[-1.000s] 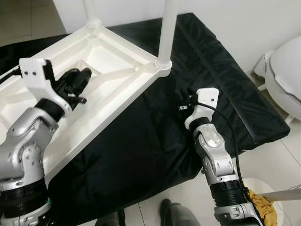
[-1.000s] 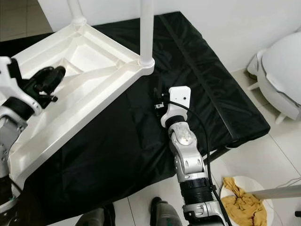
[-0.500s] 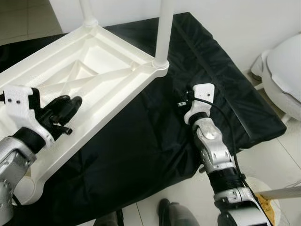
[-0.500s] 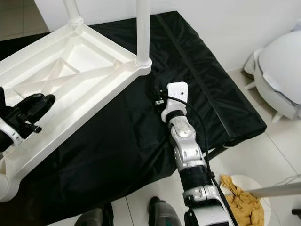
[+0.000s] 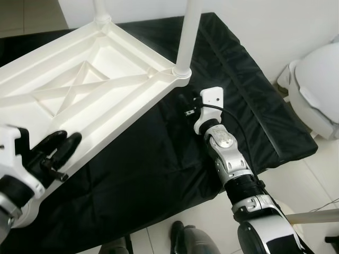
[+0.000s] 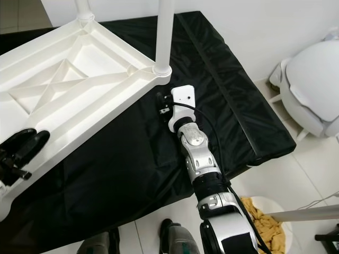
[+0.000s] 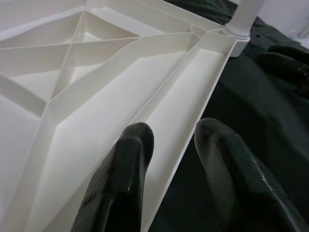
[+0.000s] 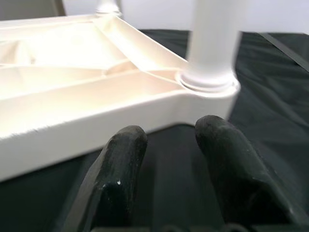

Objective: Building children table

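Observation:
A white plastic children's table (image 5: 95,90) lies upside down on a black cloth, ribbed underside facing up. One white leg (image 5: 188,32) stands in its near right corner socket. A second leg (image 5: 99,9) stands in the far corner. My left gripper (image 5: 68,137) is at the table's front rim, open, with the rim edge (image 7: 178,121) running between its fingers (image 7: 130,159). My right gripper (image 6: 161,103) hovers low over the cloth just short of the corner socket (image 8: 207,79), open and holding nothing.
The black cloth (image 5: 159,159) covers a low platform that ends at the right and front edges. A white rounded object (image 5: 318,90) stands on the tiled floor at right. A round tub with yellow rags (image 6: 259,222) and a person's shoes (image 5: 185,241) are near my feet.
My left gripper has drawn back from over the table's underside to its front rim. The right gripper has moved forward toward the corner with the leg. The camera view shifted slightly.

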Motion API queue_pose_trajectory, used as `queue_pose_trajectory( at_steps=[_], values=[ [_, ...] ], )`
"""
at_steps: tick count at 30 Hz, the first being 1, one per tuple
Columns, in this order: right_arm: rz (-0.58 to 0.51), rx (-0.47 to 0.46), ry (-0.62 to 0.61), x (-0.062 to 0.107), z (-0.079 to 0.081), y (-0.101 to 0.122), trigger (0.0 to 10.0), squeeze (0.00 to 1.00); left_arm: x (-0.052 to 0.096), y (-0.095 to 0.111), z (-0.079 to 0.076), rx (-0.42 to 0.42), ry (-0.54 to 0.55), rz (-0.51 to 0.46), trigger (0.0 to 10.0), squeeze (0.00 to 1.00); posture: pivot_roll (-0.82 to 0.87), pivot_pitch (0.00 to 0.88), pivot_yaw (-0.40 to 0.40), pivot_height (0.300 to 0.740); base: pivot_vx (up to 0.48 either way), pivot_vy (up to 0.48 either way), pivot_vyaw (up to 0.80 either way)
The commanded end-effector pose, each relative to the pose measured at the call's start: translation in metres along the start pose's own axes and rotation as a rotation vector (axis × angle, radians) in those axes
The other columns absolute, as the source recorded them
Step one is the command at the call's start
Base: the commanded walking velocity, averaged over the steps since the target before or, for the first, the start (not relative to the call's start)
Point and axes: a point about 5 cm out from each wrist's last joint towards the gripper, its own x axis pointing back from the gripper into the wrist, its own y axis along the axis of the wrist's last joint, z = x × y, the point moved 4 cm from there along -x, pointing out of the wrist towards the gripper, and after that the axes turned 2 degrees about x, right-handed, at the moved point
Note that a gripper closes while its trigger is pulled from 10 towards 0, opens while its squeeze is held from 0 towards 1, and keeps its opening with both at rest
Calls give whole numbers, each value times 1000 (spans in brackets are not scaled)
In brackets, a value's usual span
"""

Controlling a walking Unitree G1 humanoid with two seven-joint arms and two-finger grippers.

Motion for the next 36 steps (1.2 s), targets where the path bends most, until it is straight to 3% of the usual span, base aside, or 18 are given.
queue_pose_trajectory(
  at_steps=[1, 6, 19, 21, 30, 36],
  values=[
    [6, -13, 25, 1, 4, -4, 10000, 0, 5, 4, -9, -24, -80, -13, 10000, 0, 163, 246, -80, 740, 0, 0, 0],
    [-10, -64, 108, -8, 12, 1, 10000, 0, 13, 0, -13, -33, -81, 13, 10000, 0, 183, 247, -99, 740, 0, 0, 0],
    [77, -143, 48, -24, 7, -11, 10000, 0, 3, 5, -29, -51, -174, 11, 10000, 0, 201, 261, -94, 740, 0, 0, 0],
    [90, -180, 46, -28, 12, -10, 10000, 0, 3, 6, -28, -65, -193, 18, 10000, 0, 208, 266, -92, 740, 0, 0, 0],
    [91, -175, 63, -25, 17, -16, 10000, 0, 2, -7, -24, -80, -212, 93, 10000, 0, 196, 284, -81, 740, 0, 0, 0],
    [46, -166, 65, -21, 12, -11, 10000, 0, -8, -24, -3, -110, -187, 167, 10000, 0, 156, 316, -59, 740, 0, 0, 0]
  ],
)
